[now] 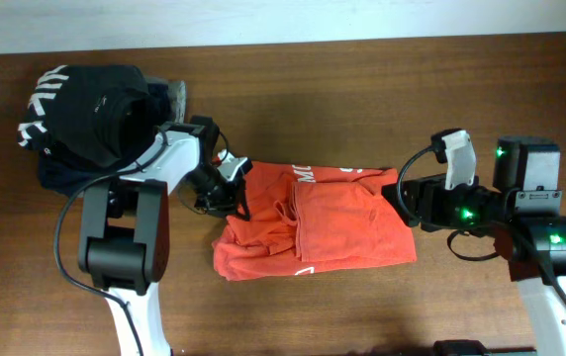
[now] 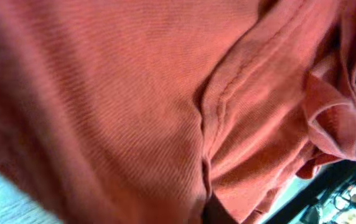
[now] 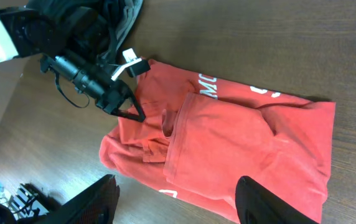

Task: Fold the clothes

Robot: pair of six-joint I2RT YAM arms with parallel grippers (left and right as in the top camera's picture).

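The orange-red T-shirt [image 1: 342,232] lies partly folded on the wooden table [image 1: 362,89], stretched between the two grippers. The left gripper [image 1: 237,201] sits at the shirt's rumpled end, its black fingers down on the cloth edge. From the right wrist view those fingers taper toward each other over the fabric, but whether they are clamped on it cannot be told. The left wrist camera is filled with red knit cloth very close to the lens, a stitched seam running across it, and none of its own fingers show.

The right gripper [image 1: 398,196] is at the opposite end of the shirt, its tips well above the cloth's edge. Its two dark fingers [image 3: 97,199] stand wide apart with nothing between them. Ahead of them, a smoother folded panel lies on top of the shirt, and beyond that panel the fabric bunches into creases toward the left gripper. White lettering [image 3: 203,84] runs along the shirt's edge to one side of the right gripper's reach.

Behind the left gripper, past its arm, a black garment [image 1: 90,114] with white letters is heaped on the table, with a bit of grey cloth [image 1: 176,96] beside it.
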